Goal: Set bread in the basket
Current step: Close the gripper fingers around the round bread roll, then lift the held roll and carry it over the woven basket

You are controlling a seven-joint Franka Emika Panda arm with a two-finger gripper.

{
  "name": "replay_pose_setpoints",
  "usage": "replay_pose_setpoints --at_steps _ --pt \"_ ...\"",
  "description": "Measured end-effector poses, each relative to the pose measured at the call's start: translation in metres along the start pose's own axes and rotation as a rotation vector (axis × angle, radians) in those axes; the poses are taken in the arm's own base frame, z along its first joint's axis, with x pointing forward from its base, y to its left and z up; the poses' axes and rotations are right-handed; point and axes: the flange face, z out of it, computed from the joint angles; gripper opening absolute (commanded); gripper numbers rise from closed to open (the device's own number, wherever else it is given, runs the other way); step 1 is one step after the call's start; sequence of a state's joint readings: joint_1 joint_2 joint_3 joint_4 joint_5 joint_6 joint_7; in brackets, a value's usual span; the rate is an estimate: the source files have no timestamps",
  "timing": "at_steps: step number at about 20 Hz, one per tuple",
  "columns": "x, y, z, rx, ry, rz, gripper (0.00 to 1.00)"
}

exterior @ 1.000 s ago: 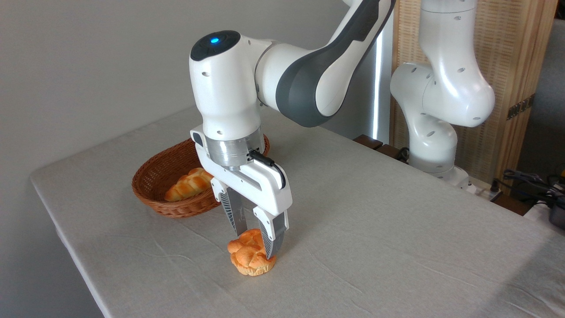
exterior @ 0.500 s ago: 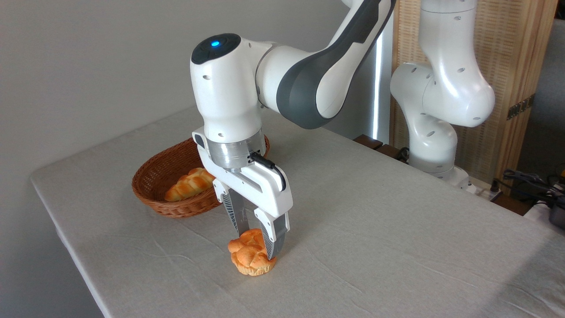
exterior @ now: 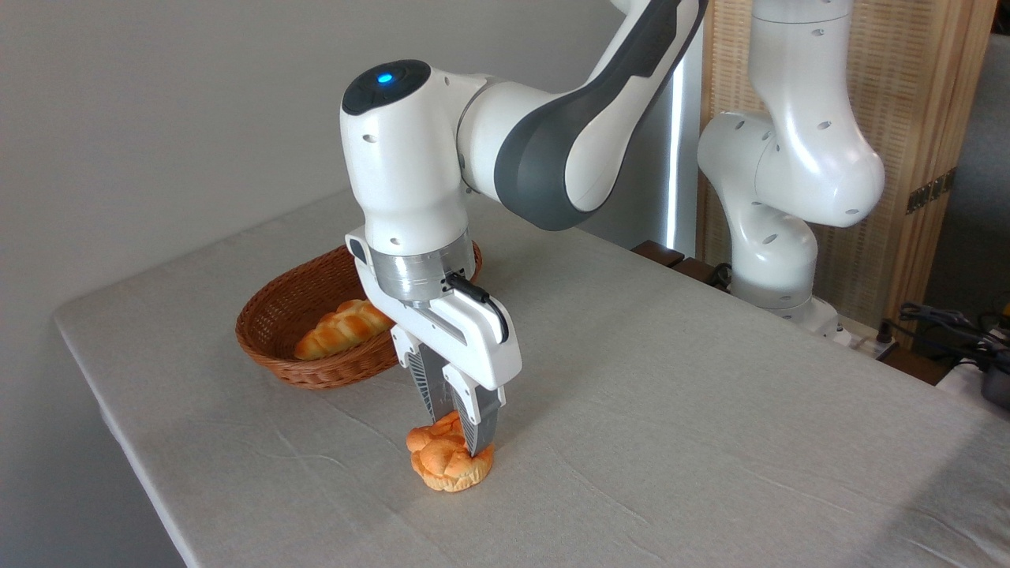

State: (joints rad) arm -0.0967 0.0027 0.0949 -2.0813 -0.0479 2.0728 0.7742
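The bread point(exterior: 443, 462), a round golden-orange knotted bun, rests on the grey tablecloth near the front edge. My gripper point(exterior: 459, 432) points straight down over it, and both fingers have pressed in against its upper right part, squeezing it. The bun still touches the cloth. The basket point(exterior: 293, 335), oval brown wicker, stands behind and to the left of the bun, partly hidden by my wrist.
A long braided loaf point(exterior: 341, 329) lies inside the basket. The table's left edge point(exterior: 142, 473) runs well away from the bun. The arm's white base point(exterior: 777, 260) stands at the back right, with cables point(exterior: 947, 331) beyond it.
The fingers have drawn together from a wide stance onto the bun. The bun and arm have kept their place.
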Motion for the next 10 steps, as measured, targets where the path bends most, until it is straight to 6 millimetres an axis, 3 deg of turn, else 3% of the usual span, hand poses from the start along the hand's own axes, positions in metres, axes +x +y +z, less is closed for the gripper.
replay_pose_setpoints --at_steps 10 --pt "-0.0006 0.0014 -0.0050 0.003 0.005 0.003 0.57"
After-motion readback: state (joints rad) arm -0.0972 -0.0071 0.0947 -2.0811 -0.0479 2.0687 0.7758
